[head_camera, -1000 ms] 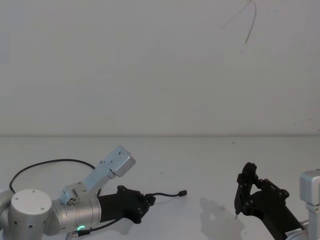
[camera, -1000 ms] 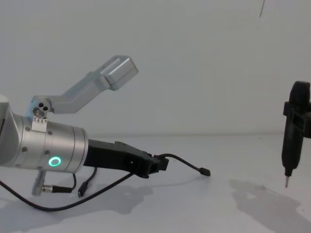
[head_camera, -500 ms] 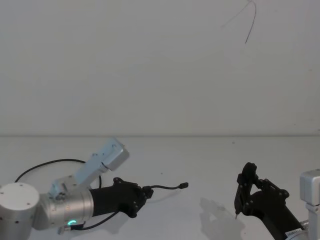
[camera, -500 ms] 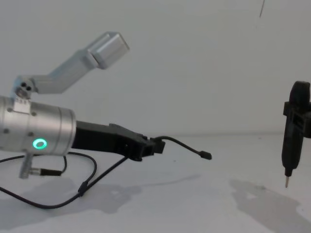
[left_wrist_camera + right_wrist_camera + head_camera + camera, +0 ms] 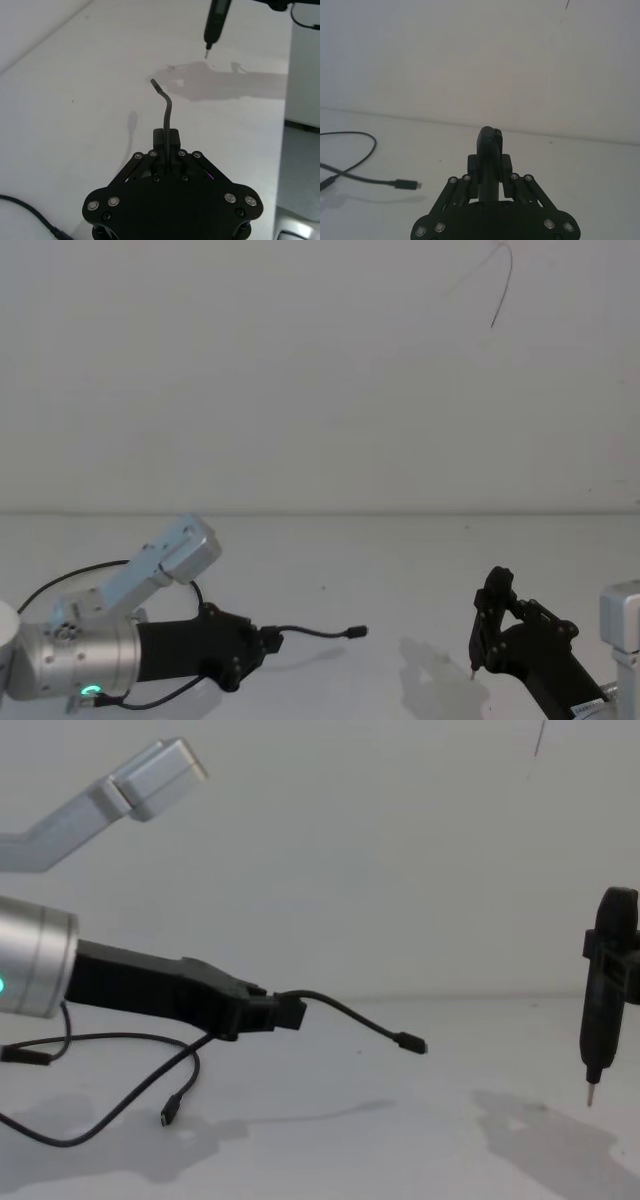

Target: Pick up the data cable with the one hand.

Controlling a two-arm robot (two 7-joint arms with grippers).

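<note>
My left gripper [image 5: 266,644] is the one hand, low on the left, and it is shut on the data cable [image 5: 312,631]. From the closed fingers [image 5: 165,139] the thin black cord [image 5: 168,111] sticks forward to a small plug [image 5: 410,1042] that hangs above the table over its own shadow. The rest of the data cable [image 5: 120,1105] droops behind the gripper [image 5: 287,1012], and its other plug [image 5: 167,1116] dangles near the surface. My right gripper [image 5: 488,626] stands at the right, shut on a black pen-shaped tool [image 5: 604,1020] with a thin metal tip.
The white table [image 5: 400,570] runs back to a plain white wall. A loop of the cord [image 5: 60,580] trails at the far left. The right wrist view shows the cord [image 5: 355,159] and plug [image 5: 405,184] off to one side of the gripper [image 5: 490,166].
My left arm has drawn back to the left and risen, carrying the cable's end with it; the free plug now hangs above the table. The right arm has not moved.
</note>
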